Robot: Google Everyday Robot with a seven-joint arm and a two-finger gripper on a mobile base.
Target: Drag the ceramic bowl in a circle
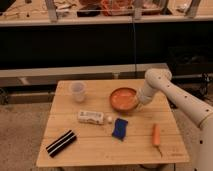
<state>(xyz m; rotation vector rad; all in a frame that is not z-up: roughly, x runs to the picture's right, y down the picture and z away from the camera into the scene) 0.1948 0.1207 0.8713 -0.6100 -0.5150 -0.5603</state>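
Wooden bench before you, ceramic bowl toward its back edge.
Your end effector sits at the bowl's rim; you cannot tell its grip.

Smooth white tubular arm with a rounded joint, jaws beside the ceramic bowl.

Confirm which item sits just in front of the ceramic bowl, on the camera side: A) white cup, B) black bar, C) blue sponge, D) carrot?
C: the blue sponge lies just camera-side of the ceramic bowl, while the gripper is at the bowl's right rim.
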